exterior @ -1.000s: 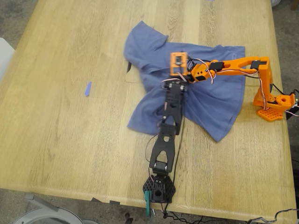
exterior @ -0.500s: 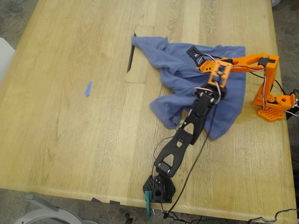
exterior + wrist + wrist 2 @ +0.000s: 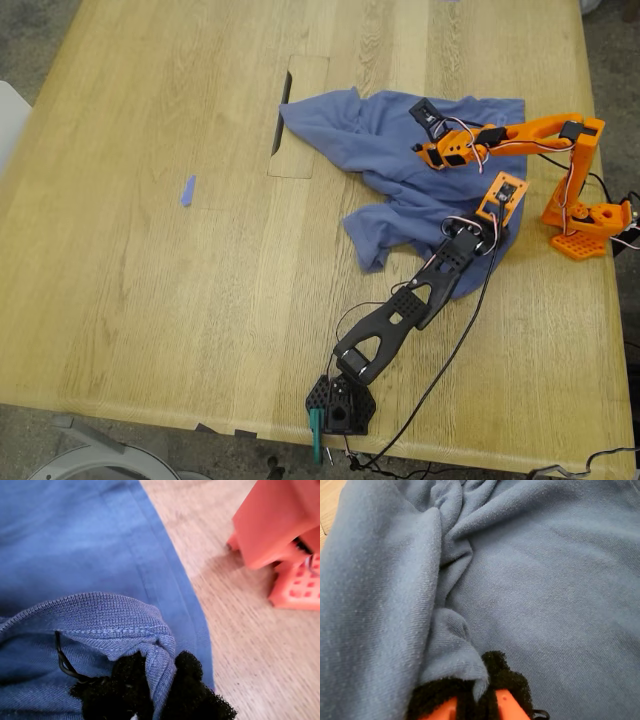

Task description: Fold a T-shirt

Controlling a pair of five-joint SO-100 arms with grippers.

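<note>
The blue-purple T-shirt lies bunched and partly doubled over on the wooden table, toward the exterior view's right; its print is hidden. My first gripper, on the black arm, is shut on the shirt's ribbed collar near the shirt's edge on the exterior view's right, close to the orange arm's base. My second gripper, on the orange arm, is shut on a fold of the T-shirt near its middle. In the first wrist view my first gripper shows black padded fingertips. In the second wrist view my second gripper pinches the cloth.
The orange arm's base stands at the table's edge on the exterior view's right, the black arm's base at the near edge. A small blue tape scrap lies on the exterior view's left. A rectangular inset with a slot sits partly under the shirt.
Both grippers have moved toward the exterior view's right, dragging the shirt with them. The cloth has pulled partly off the inset and bunched over itself.
</note>
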